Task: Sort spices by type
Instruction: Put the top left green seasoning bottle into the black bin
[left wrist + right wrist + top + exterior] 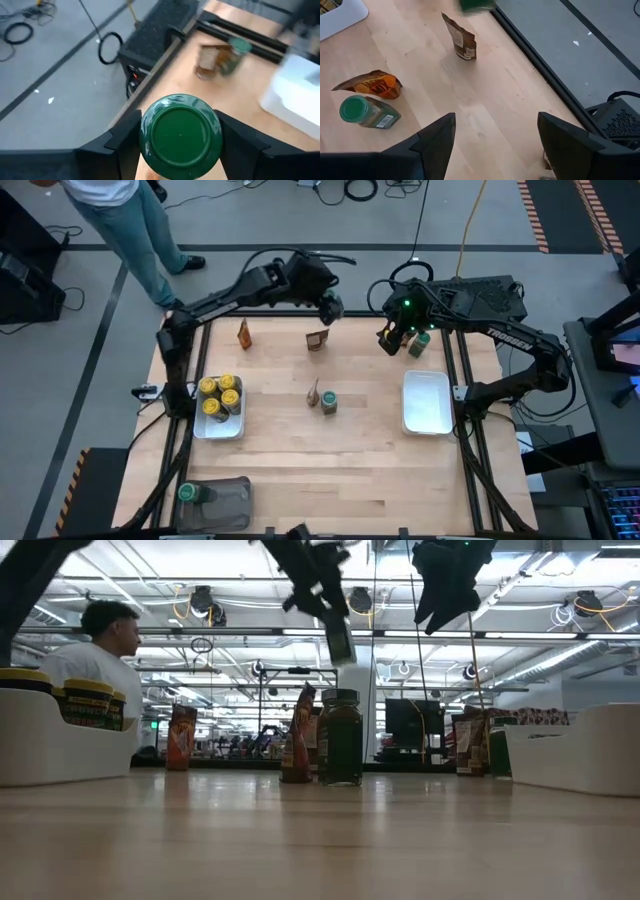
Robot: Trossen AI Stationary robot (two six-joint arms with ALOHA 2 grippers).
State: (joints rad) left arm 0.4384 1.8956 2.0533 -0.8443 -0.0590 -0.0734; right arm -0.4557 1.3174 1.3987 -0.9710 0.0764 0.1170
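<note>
The left hand (180, 145) is raised above the far edge of the surface (330, 470), near the middle, and its two fingers are clenched on a green-lidded jar (181, 136) that sits between them, lid facing the wrist camera. Just below and a little to the left of this hand, one brown packet (317, 340) stands on the surface.

The right hand (495, 145) hangs over the far right part of the surface with its fingers spread wide and nothing between them. Just beside it, to the right, another green-lidded jar (419, 343) stands near the far right corner; something seems to stand next to it, but the view is poor there.

In the middle of the surface a third green-lidded jar (328, 402) stands upright, with an orange-brown packet (313, 393) just left of it, touching or almost touching. A further packet (244, 334) stands at the far left.

The left white tray (218, 428) holds four yellow-lidded jars (221, 395), close together. The right white tray (427, 402) lies well apart on the right side. At the near left corner, one more green-lidded jar (187, 493) sits at the left end of the dark grey tray (228, 502).

A person (120, 210) stands on the floor beyond the far left corner.
</note>
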